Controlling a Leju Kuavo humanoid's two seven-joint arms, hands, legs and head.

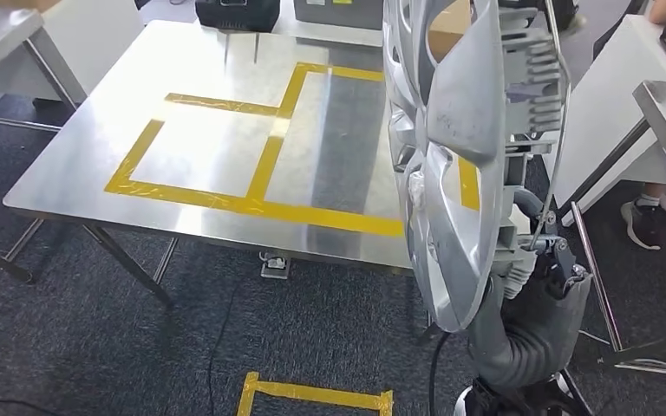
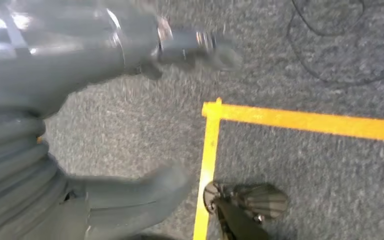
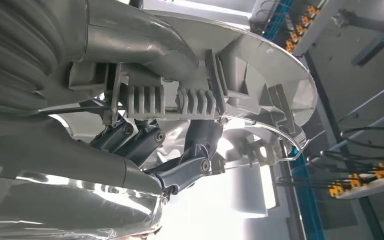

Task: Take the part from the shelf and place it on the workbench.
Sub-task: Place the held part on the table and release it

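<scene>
While the right robot hand [image 3: 180,150] grips the silver plastic wheel cover [image 1: 451,173] upright at frame right, we advise lowering it flat inside the shiny steel counter's [image 1: 78,165] yellow tape outline [image 1: 260,206]; left robot hand [image 2: 130,50] unclear.

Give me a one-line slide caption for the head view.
Right hand holds a silver wheel cover upright on edge beside the steel workbench marked with yellow tape.
</scene>
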